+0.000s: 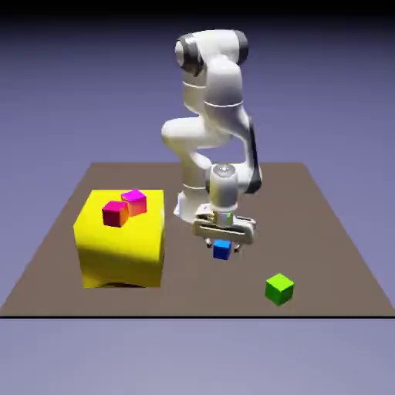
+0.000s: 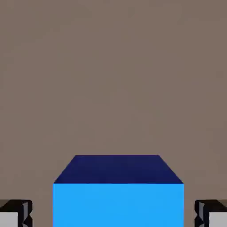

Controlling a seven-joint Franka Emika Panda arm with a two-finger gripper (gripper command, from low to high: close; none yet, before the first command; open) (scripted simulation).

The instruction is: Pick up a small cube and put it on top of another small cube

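The small blue cube (image 1: 222, 250) rests on the brown table, right under my gripper (image 1: 223, 242), which points straight down over it. In the hand view the blue cube (image 2: 118, 195) fills the space between the two fingertips (image 2: 16, 214), with a narrow gap left on each side. My gripper (image 2: 113, 215) is open around the cube and its jaws do not touch it. The small green cube (image 1: 279, 288) sits alone on the table toward the exterior view's right, nearer the front edge, and is out of the hand view.
A large yellow block (image 1: 122, 241) stands on the exterior view's left. On its top sit a red cube (image 1: 116, 214) and a magenta cube (image 1: 134, 201). The table's front edge (image 1: 193, 315) lies just beyond the green cube.
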